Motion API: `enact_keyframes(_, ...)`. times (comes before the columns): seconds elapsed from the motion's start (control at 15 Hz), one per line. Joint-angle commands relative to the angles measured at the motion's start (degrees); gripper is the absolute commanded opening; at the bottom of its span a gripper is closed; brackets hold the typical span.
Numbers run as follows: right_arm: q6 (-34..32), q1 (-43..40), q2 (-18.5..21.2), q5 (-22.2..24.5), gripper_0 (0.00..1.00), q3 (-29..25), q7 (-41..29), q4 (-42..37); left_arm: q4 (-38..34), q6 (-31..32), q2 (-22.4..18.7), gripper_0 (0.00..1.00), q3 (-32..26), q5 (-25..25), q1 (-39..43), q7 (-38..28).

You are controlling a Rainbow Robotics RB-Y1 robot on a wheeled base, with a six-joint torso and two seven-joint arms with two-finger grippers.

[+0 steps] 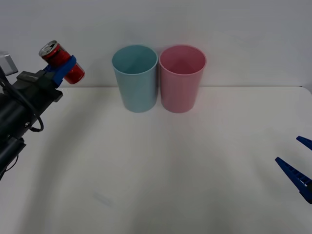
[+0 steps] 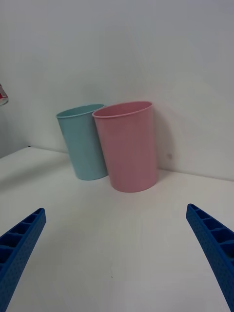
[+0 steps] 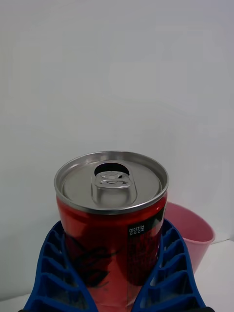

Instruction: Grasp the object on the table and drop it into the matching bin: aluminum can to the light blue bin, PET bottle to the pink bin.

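The aluminum can (image 1: pixel 61 61), a small red cylinder with a silver lid and pull tab, is held up in the air at the far left, tilted, with my left gripper (image 1: pixel 63 69) shut on it. It hangs left of the light blue bin (image 1: pixel 135 78) and well above the table (image 1: pixel 156 170). The pink bin (image 1: pixel 182 78) stands right beside the blue one. In the left wrist view the can (image 3: pixel 111 214) sits between the blue fingers (image 3: pixel 53 273), with the pink bin's rim (image 3: pixel 192 234) behind it. My right gripper (image 1: pixel 298 163) rests open at the right edge, well above the table.
Both bins stand at the back of the white table against a plain white wall. In the right wrist view the light blue bin (image 2: pixel 84 141) and pink bin (image 2: pixel 127 146) are ahead of the open right gripper (image 2: pixel 117 253), and a sliver of the can (image 2: pixel 2 95) shows at the edge.
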State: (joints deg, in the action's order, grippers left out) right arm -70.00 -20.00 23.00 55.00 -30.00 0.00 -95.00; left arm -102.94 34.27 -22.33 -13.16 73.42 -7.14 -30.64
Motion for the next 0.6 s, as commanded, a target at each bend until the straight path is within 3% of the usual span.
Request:
enact_keyframes(0.07,0.0,0.0,0.0,0.0,1.0,0.0,0.0,0.0,6.18,1.59,0.01,0.0,1.73,2.08,-7.37,-0.39)
enact_keyframes(0.33,0.0,0.0,0.0,0.0,1.0,0.0,0.0,0.0,17.43,6.95,0.1,0.01,2.52,6.3,-18.62,1.46)
enact_keyframes(0.6,0.0,0.0,0.0,0.0,1.0,0.0,0.0,0.0,27.88,7.13,1.24,0.01,3.75,9.02,-27.32,5.33)
